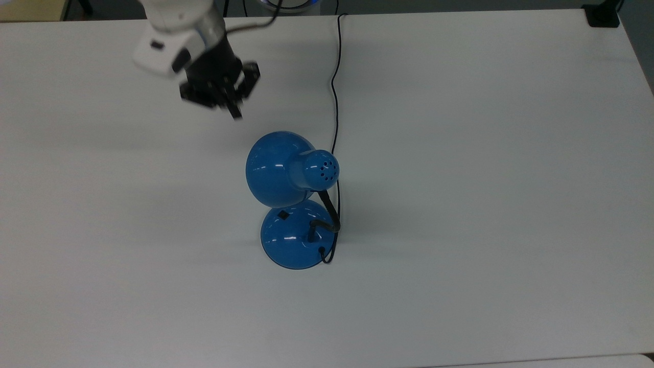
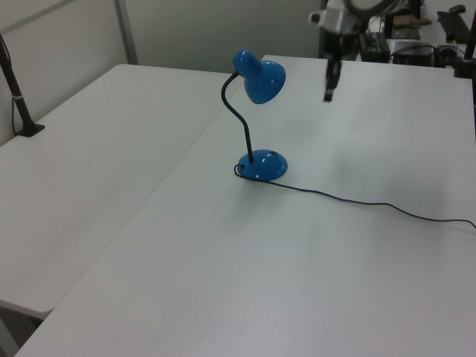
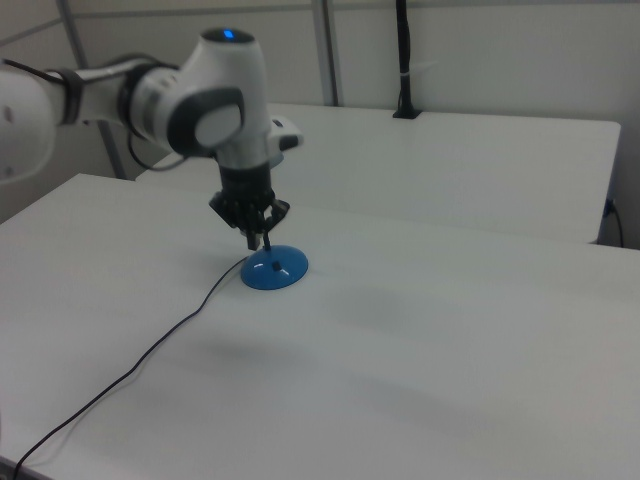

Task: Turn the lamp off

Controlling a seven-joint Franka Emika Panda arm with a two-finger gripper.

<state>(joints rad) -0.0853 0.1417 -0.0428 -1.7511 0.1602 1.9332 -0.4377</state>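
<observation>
The blue lamp (image 1: 276,174) stands mid-table, its dome shade above the round base (image 1: 291,240). A small black switch (image 1: 282,214) shows on the base. The black cord (image 1: 334,102) runs to the far edge. My gripper (image 1: 236,110) hangs shut and empty, up and to the top view's left of the shade, touching nothing. In the left view the gripper (image 2: 328,93) is raised to the right of the lamp (image 2: 260,78), well above the base (image 2: 262,166). In the right view the gripper (image 3: 264,243) lines up just over the base (image 3: 276,270).
The cord (image 2: 357,202) trails across the white table to the left view's right. A second table with a black clamped post (image 2: 18,97) stands on the left view's left. A black block (image 1: 603,15) sits at the top view's far right corner.
</observation>
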